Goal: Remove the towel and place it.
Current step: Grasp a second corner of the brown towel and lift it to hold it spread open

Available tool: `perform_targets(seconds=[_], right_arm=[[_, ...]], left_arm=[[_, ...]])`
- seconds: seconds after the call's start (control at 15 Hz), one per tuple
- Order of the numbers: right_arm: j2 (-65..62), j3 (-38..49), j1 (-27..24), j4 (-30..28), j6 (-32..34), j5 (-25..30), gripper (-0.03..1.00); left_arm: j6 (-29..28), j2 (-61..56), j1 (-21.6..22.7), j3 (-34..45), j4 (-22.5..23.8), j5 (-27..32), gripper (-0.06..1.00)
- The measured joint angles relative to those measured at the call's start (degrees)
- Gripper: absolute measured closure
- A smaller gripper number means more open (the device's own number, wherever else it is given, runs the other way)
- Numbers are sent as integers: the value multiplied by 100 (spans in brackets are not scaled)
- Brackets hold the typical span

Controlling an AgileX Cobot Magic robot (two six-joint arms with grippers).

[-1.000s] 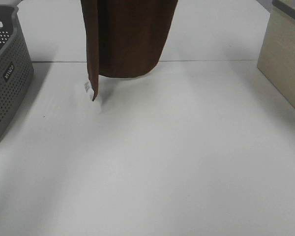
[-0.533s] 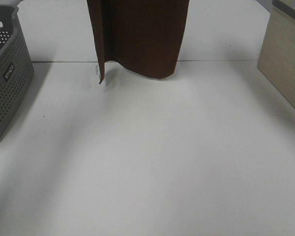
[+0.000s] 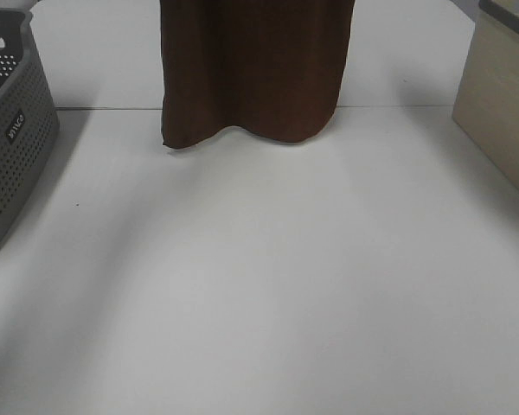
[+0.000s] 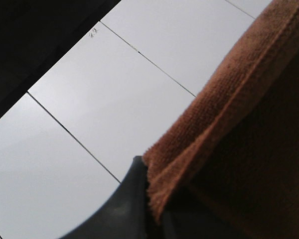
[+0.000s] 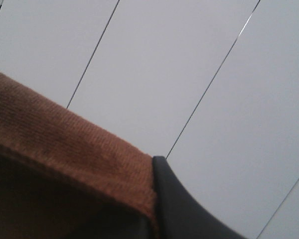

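The left claw (image 4: 152, 209) and the right claw (image 5: 157, 214) are each clamped on the top hem of the dark brown towel (image 3: 251, 69). It hangs spread out below them, its wavy bottom edge at the white table (image 3: 268, 285). A grey perforated basket (image 3: 13, 164) sits well off on the left claw's side.

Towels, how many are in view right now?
1: the brown towel hangs at the top middle of the high view, right of the grey basket. More could hide inside it.

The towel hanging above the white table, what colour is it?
The towel is plain dark brown, no pattern; the exterior high view shows it best.
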Motion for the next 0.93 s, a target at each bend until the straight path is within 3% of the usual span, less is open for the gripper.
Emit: perform_targets(seconds=[0.67, 0.93], right_arm=[[126, 0, -120, 138, 0, -189, 96], [155, 0, -258, 138, 0, -441, 96]], left_arm=[[-29, 676, 183, -928, 281, 132, 94], [-367, 831, 229, -963, 550, 138, 94]])
